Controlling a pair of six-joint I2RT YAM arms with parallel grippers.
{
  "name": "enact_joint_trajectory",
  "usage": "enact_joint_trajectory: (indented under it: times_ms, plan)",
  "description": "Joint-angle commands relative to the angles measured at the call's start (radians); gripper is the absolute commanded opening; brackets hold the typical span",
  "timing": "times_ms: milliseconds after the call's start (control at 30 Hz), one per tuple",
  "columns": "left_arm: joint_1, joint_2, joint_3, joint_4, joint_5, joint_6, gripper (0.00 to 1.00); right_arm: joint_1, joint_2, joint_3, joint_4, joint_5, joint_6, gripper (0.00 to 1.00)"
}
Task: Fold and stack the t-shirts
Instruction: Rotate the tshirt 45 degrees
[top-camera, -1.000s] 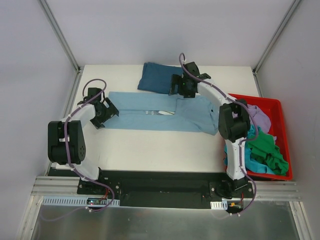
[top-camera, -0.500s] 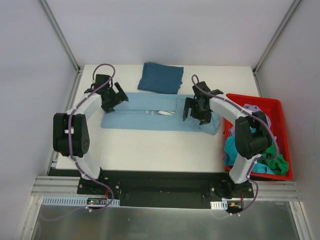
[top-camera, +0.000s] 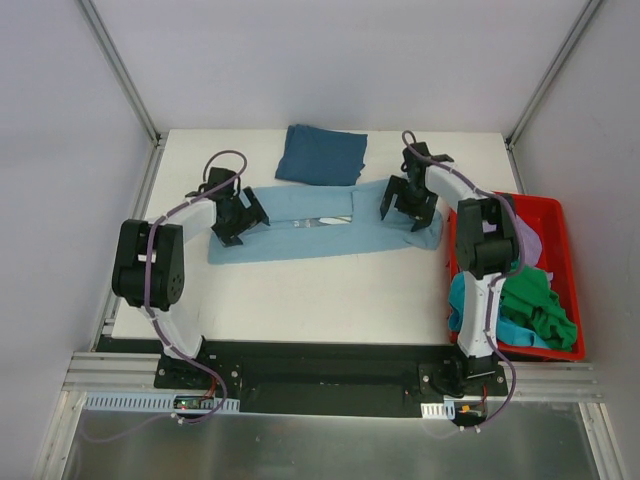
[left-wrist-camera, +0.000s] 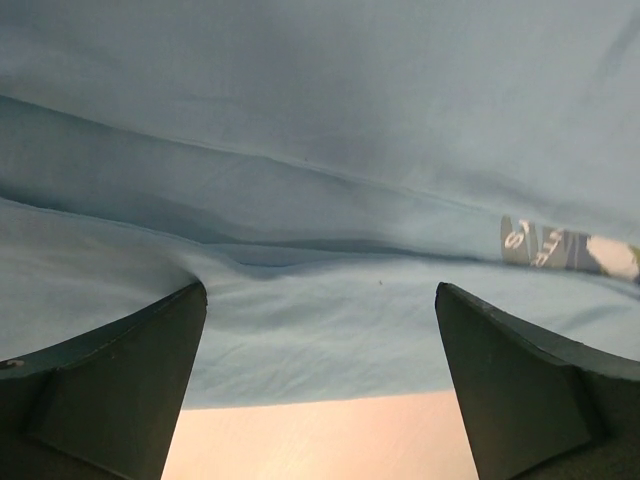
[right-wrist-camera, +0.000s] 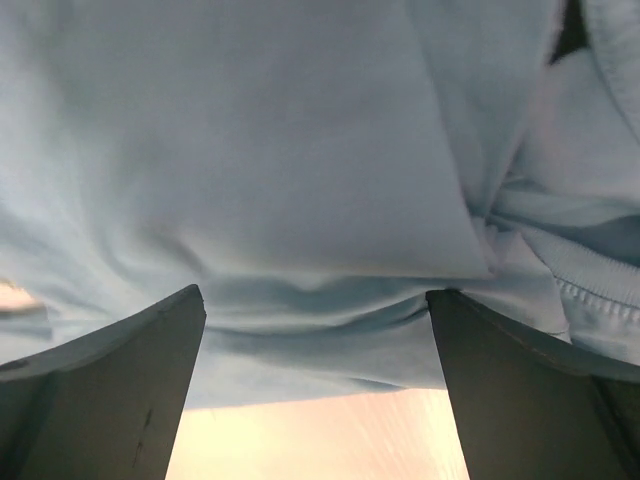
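The worktop (top-camera: 300, 290) is being spanned by the light sky-blue t-shirt (top-camera: 300, 238), lying as a long folded band. The red bin (top-camera: 560, 212) at right is being filled by green, turquoise and lilac tees (top-camera: 535, 305). The folded dark teal-blue tee (top-camera: 322, 155) is being shown behind the band. The left gripper (top-camera: 243, 215) and the right gripper (top-camera: 405, 205) are being held low at the band's ends, fingers (left-wrist-camera: 120, 390) apart, nothing clamped.

The top view is bright and evenly lit, with only faint shadows on the table (top-camera: 320, 290). Both wrist views are dimmer; the fingers (left-wrist-camera: 110, 390) look blurred (very close), the table glows orange-pink.
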Motion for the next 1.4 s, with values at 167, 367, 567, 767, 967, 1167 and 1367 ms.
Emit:
enact_joint_trajectory:
  times_ms: [167,367,567,767,967,1167,1367]
  plan:
    - [-0.284,-0.062,-0.243,-0.114,0.250,-0.146,0.99,-0.142,0.328,0.518,-0.214,0.085,-0.049,0.96]
    - [-0.513,-0.027,-0.160,-0.128,0.422,-0.126,0.99,-0.237,0.460,0.734,-0.162,-0.013,-0.044,0.96]
    - [-0.598,-0.059,-0.048,-0.134,0.456,-0.042,0.99,-0.239,0.417,0.755,-0.030,-0.072,-0.136,0.96]
    - [-0.599,-0.209,-0.019,-0.134,0.406,0.018,0.99,-0.231,0.258,0.699,0.029,-0.079,-0.281,0.96]
    - [-0.570,-0.370,-0.065,-0.160,0.272,0.046,0.99,-0.161,0.028,0.606,-0.025,0.041,-0.430,0.96]
    - [-0.316,-0.502,-0.244,-0.172,0.137,-0.023,0.99,0.052,-0.283,0.217,-0.005,0.153,-0.501,0.96]
    - [-0.136,-0.492,-0.350,-0.169,0.022,-0.039,0.98,0.464,-0.610,-0.296,0.197,0.147,-0.440,0.96]
